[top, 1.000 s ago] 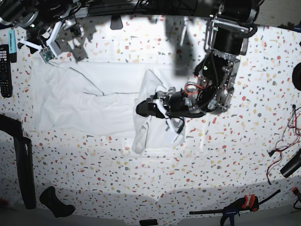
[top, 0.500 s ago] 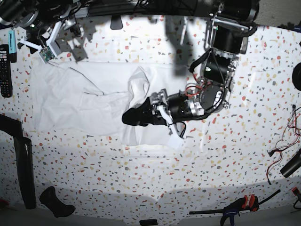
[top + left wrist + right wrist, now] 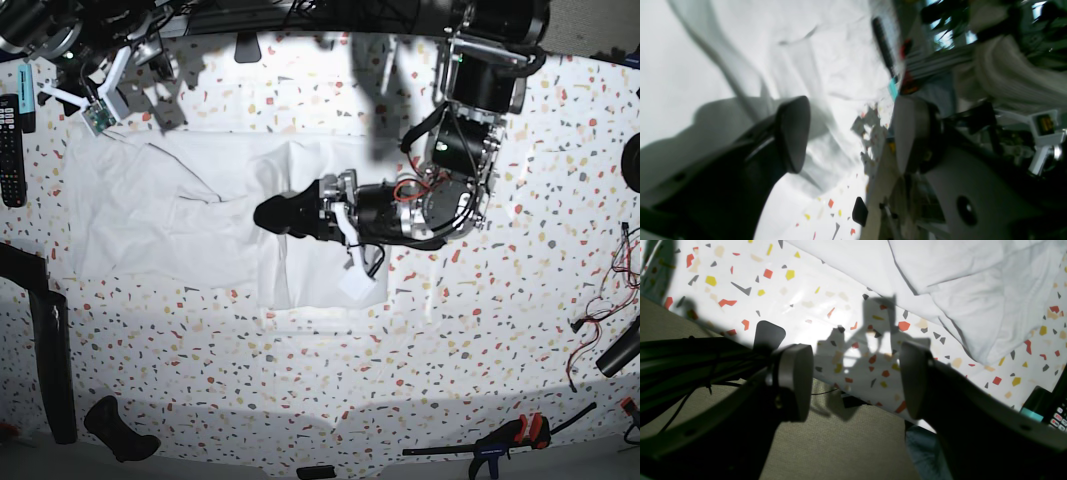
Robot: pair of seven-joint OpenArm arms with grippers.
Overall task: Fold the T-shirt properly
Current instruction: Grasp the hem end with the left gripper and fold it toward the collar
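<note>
The white T-shirt lies spread on the speckled table, its right side folded over toward the middle. My left gripper hovers well above that folded part, reaching in from the right. In the left wrist view it stands open, with wrinkled T-shirt and some of the speckled table showing beyond the fingers. My right gripper sits at the far left corner, off the shirt. In the right wrist view it is open and empty over the table's edge, the T-shirt's corner lying beyond it.
A remote control lies at the left edge beside a teal item. Black bars and a black piece are at front left. A clamp and red cables lie at right.
My left gripper carried the shirt's right side leftward, opened and let it go. The fabric now lies flatter over the middle. The right arm has not moved.
</note>
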